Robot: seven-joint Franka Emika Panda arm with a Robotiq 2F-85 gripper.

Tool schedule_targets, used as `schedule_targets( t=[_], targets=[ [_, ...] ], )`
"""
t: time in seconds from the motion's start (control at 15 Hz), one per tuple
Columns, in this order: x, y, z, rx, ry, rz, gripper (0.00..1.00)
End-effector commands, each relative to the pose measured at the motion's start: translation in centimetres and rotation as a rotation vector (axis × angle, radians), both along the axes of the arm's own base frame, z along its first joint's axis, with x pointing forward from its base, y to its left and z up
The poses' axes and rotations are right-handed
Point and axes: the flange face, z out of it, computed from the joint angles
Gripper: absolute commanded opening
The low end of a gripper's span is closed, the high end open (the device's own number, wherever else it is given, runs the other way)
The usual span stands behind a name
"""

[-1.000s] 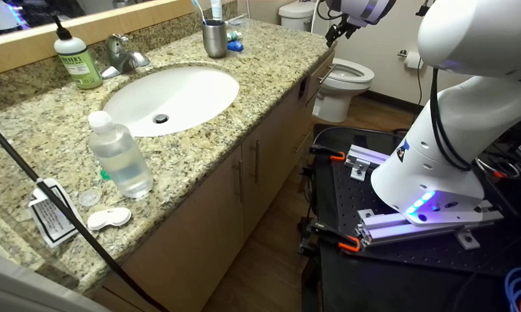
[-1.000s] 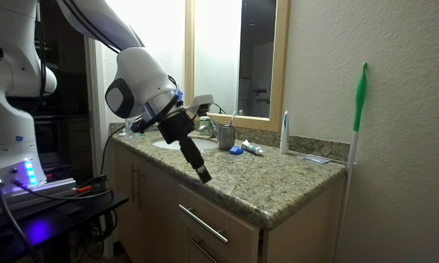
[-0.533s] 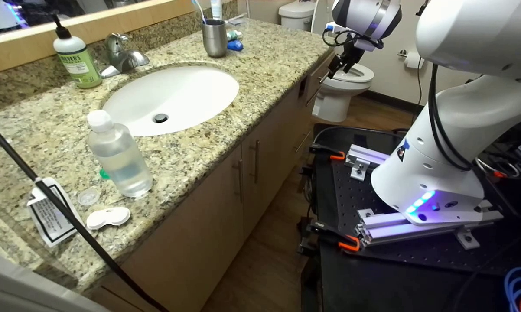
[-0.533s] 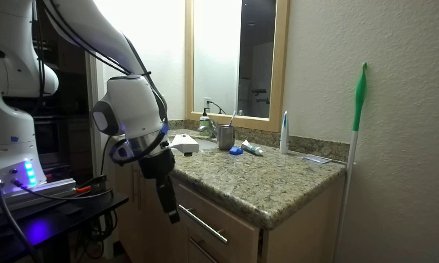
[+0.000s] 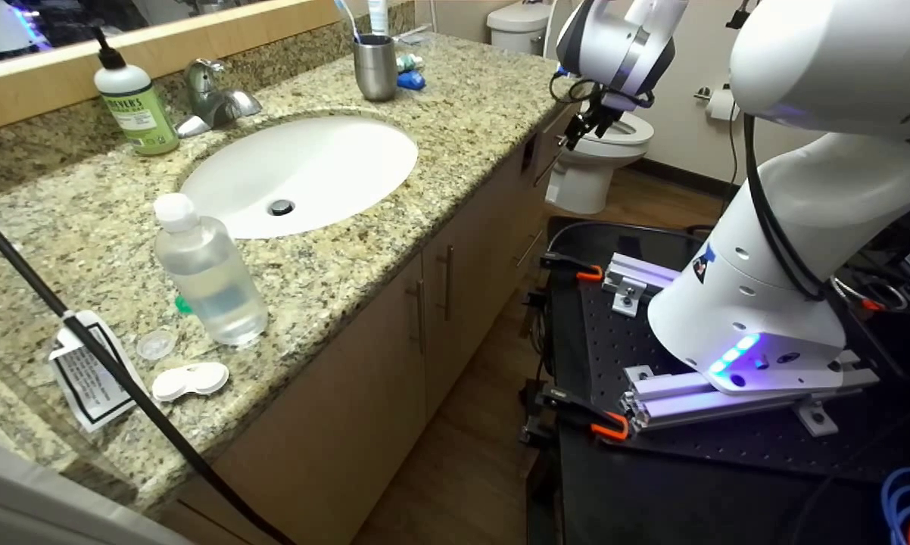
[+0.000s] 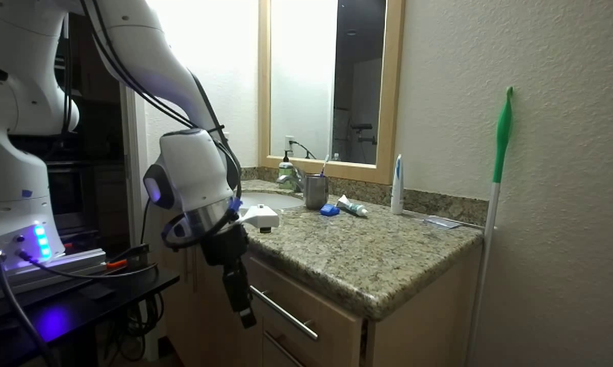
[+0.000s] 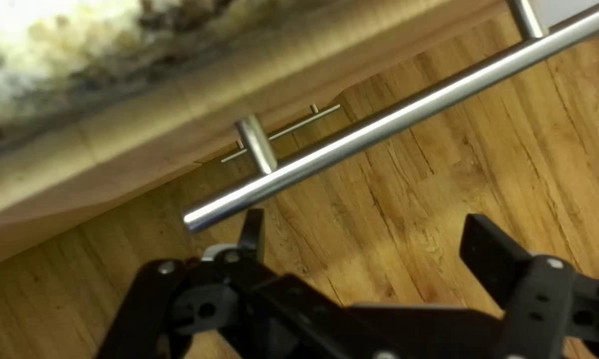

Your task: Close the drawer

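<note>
The drawer (image 6: 332, 318) is the top light-tan front under the counter, with a long silver bar handle (image 6: 283, 312). Its front stands slightly out, with a dark gap along its side edge; its interior is hidden. In an exterior view the drawer (image 5: 557, 125) is seen edge-on, with a dark opening beside it. My gripper (image 6: 246, 318) points down in front of the drawer face, near the handle's sink-side end. In the wrist view my gripper (image 7: 364, 234) is open and empty, one finger just below the handle end (image 7: 220, 209), contact unclear. It also shows at the handle in an exterior view (image 5: 568, 140).
A lower drawer handle (image 6: 283, 349) sits below. The granite counter edge (image 6: 316, 285) overhangs the drawer. A cup (image 6: 315, 192), blue floss box (image 6: 329, 210) and toothpaste tube (image 6: 352, 206) stand on the counter. A toilet (image 5: 603, 140) is beyond the vanity.
My gripper has come down from counter-edge height to in front of the drawer face, then moved slightly lower and closer to the handle. The drawer has not visibly moved.
</note>
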Motion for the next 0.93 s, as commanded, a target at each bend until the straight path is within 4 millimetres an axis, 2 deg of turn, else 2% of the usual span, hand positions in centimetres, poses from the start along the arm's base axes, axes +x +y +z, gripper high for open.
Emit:
schedule_targets(
  t=[0.0,0.07,0.13,0.27,0.33,0.4,0.47,0.6,0.67,0.87],
  targets=[
    [1.1,-1.3,-1.7,-0.132,-0.044,-0.047,1.00],
    [1.3,-1.5,-1.7,-0.186,-0.056,-0.054,1.00],
    [1.3,-5.1,1.1,-0.213,-0.061,-0.042,1.00],
    [0.9,-6.3,2.3,-0.251,-0.087,-0.015,1.00],
    [0.5,-6.3,2.3,-0.244,-0.095,-0.010,1.00],
    [0.2,-5.0,1.8,-0.216,-0.095,0.006,1.00],
    [-0.1,-2.8,1.3,-0.140,-0.079,0.023,1.00],
    [-0.7,-2.0,3.1,-0.034,-0.106,0.106,1.00],
    [-1.0,-1.8,4.7,0.004,-0.129,0.144,1.00],
    [-1.3,-0.8,7.9,0.107,-0.176,0.248,1.00]
  ],
)
